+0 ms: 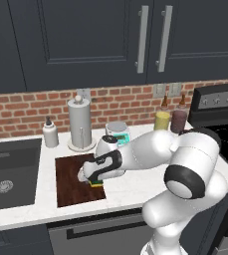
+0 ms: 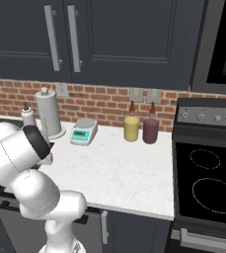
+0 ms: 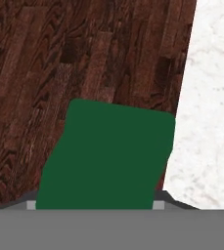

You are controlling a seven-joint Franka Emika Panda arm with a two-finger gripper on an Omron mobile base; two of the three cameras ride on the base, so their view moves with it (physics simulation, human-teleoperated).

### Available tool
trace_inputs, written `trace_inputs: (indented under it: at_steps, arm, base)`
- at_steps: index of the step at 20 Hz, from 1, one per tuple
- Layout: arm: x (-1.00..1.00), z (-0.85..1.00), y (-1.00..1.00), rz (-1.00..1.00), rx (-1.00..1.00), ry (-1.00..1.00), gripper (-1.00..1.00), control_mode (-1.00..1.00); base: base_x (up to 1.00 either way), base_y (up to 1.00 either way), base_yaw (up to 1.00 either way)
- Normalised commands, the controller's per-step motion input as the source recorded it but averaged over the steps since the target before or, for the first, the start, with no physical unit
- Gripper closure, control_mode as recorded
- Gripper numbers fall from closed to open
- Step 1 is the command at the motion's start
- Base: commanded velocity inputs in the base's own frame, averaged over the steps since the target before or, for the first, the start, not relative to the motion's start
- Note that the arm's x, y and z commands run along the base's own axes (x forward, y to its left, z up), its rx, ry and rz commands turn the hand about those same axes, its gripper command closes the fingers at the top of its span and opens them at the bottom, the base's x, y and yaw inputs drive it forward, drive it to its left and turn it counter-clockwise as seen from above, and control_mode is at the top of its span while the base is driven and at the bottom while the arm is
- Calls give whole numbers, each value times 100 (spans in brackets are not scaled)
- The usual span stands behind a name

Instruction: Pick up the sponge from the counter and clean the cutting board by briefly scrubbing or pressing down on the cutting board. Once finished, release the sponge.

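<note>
The dark brown cutting board (image 1: pixel 69 183) lies on the white counter (image 1: pixel 130 193) beside the sink. My gripper (image 1: pixel 92 179) hangs low over the board's right front part, shut on the sponge (image 1: pixel 97 185), whose yellow body and green top peek out below the hand. In the hand view the sponge's dark green top (image 3: pixel 108 156) sits between my fingers, just above the wood grain of the board (image 3: pixel 45 73), close to the board's edge where the marbled counter (image 3: pixel 211 122) begins. I cannot tell if the sponge touches the board.
A dark sink (image 1: pixel 8 174) lies left of the board. Behind it stand a soap bottle (image 1: pixel 50 133), a paper towel holder (image 1: pixel 80 124) and a white-and-teal scale (image 1: pixel 118 132). A yellow jar (image 1: pixel 162 119) and a dark red jar (image 1: pixel 178 121) stand near the stove (image 2: pixel 208 183).
</note>
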Motion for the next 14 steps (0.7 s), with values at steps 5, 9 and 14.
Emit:
trace_inputs:
  at_steps: [5, 9, 14]
  arm:
    - [30, -2, 30, 0, 0, 2, 100, -100]
    - [14, 0, 54, 0, -3, 0, 100, -100]
    - [0, 0, 65, 0, -4, 0, 100, -100]
  base:
    - [0, 0, 0]
    - [0, 0, 0]
    - [0, 0, 0]
